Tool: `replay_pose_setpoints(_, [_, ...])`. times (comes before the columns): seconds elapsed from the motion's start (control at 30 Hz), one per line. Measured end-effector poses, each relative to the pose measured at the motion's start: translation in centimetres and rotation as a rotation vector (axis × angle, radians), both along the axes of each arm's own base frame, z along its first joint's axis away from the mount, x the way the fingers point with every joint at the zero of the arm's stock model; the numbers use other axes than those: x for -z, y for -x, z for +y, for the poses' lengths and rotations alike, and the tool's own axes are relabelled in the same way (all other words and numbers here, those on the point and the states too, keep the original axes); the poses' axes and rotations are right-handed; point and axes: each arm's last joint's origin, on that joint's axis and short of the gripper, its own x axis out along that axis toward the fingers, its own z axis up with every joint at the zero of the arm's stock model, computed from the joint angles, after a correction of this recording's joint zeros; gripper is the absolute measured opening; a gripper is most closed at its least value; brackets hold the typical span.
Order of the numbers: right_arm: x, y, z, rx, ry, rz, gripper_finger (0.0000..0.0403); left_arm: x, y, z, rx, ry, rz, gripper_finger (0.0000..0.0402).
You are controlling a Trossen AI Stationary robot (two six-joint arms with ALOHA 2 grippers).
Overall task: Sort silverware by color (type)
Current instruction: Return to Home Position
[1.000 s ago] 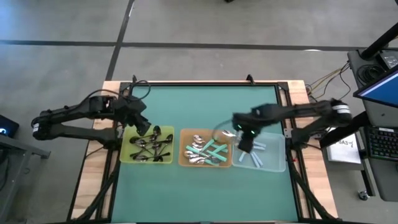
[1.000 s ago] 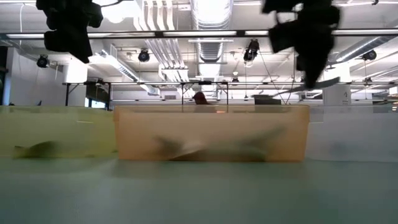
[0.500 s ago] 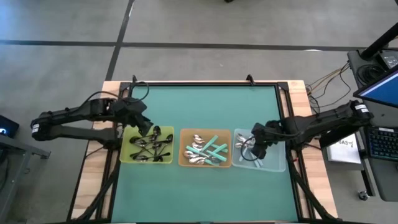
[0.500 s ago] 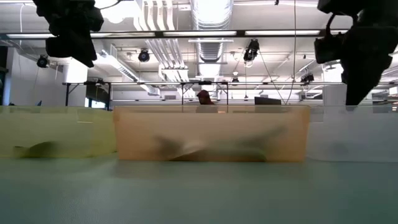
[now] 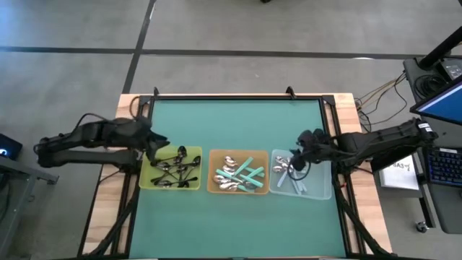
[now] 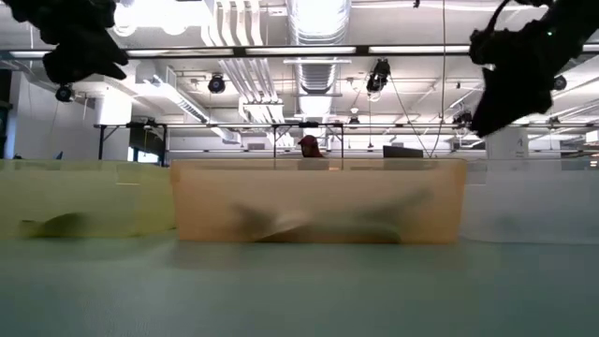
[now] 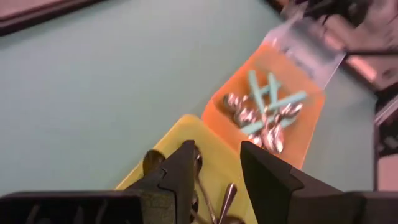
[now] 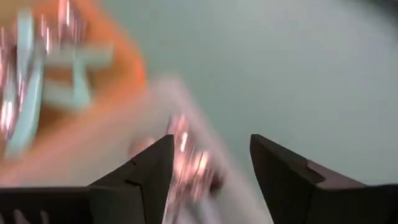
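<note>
- Silverware: small spoons with shiny silver bowls, split by handle colour among three shallow plastic trays set side by side on the flat green table mat.
- Black-handled spoons in a tangle inside the translucent yellow tray, at the left end of the row.
- Teal-green-handled spoons crossed over one another in the orange tray, in the middle of the row.
- Pale blue-handled spoons in the clear tray, at the right end; bowls bunched toward its far side.
- Dark two-finger left gripper above the far left corner of the yellow tray, apart from the spoons; fingers parted narrowly, nothing between them.
- Dark two-finger right gripper over the far edge of the clear tray; fingers spread wider, apparently with nothing between them, though the right wrist view is badly smeared.
- Low view: both grippers hanging well above the tray rims, touching neither trays nor spoons.
</note>
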Motion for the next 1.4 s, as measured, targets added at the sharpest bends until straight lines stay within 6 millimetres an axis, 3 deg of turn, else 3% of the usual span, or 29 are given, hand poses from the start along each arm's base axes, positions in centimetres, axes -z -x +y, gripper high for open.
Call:
replay_pose_setpoints(0.17, [-0.8, -0.1, -0.4, 0.014, 0.183, -0.138, 0.0203, 1.6, 1.7, -0.2, -0.024, 0.005, -0.160, 0.0111])
replay_pose_setpoints(0.3, [-0.4, 0.4, -0.6, 0.011, 0.221, -0.197, 0.0203, 3.4, 2.3, -0.2, -0.023, -0.012, -0.294, 0.0111])
replay_pose_setpoints(0.6, [3.1, 1.1, -0.5, 0.032, 0.059, -0.481, 0.0203, 7.8, 1.6, -0.2, -0.023, -0.027, -0.511, 0.0111])
replay_pose_setpoints(0.93, [7.7, 1.9, -0.6, 0.098, -0.056, -0.667, 0.0203, 12.0, -0.4, 0.0, -0.011, -0.012, -0.493, 0.0111])
replay_pose_setpoints(1.13, [9.6, 2.5, -0.7, 0.152, -0.116, -0.720, 0.0203, 11.9, -0.9, 0.0, 0.035, -0.076, -0.582, 0.0111])
replay_pose_setpoints(1.4, [9.8, 2.6, -0.9, 0.239, -0.144, -0.735, 0.0203, 11.4, -1.2, -0.2, 0.109, -0.110, -0.773, 0.0111])
